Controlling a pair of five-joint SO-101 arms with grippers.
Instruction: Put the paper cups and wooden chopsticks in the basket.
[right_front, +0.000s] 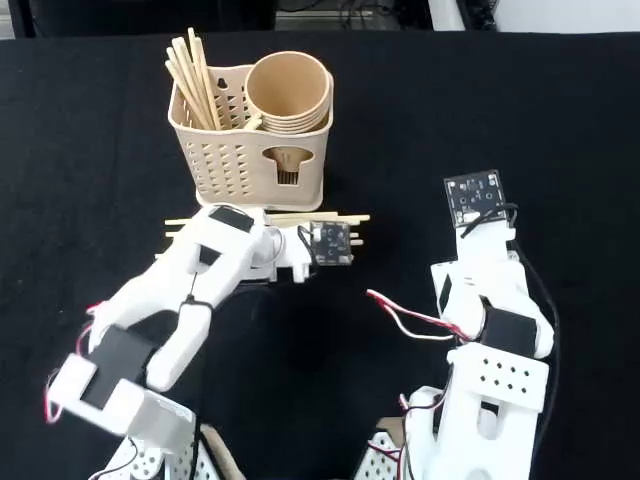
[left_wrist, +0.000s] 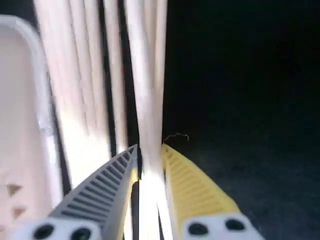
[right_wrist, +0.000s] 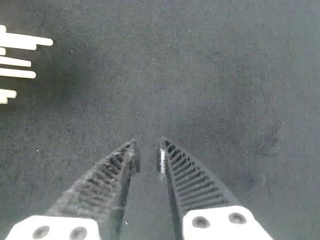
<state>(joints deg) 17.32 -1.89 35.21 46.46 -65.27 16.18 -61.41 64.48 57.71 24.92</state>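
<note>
Logged basket (right_front: 250, 160) upright on the black surface (right_front: 560, 120), toward 11 o'clock from the middle of the high view. Noted a nested stack of cups (right_front: 288, 92) standing mouth-up in the basket's 3 o'clock half. Noted stowed chopsticks (right_front: 195, 75) in its 9 o'clock half, leaning toward 11 o'clock and rising well over the rim.

Found loose chopsticks (right_front: 345, 217) lying on the surface just at 6 o'clock of the basket, roughly parallel to its front wall along the 9-to-3 line. Saw their ends poking out on both sides from under the left arm, which reached in from 7 o'clock.

Recorded left end effector (left_wrist: 149, 150) down at the loose chopsticks, beside the basket wall. Saw its grey and yellow jaws drawn in to a narrow gap, with at least one stick pinched between their tips. Could not tell how many sticks were caught, nor whether any were clear of the surface.

Recorded right end effector (right_wrist: 148, 152) over bare surface at about 4 o'clock from the basket, well apart from it. Saw its jaws parted by a slim gap, with nothing held between them. Noted the ends of the loose chopsticks farther off in the right wrist view, untouched by these jaws.
</note>
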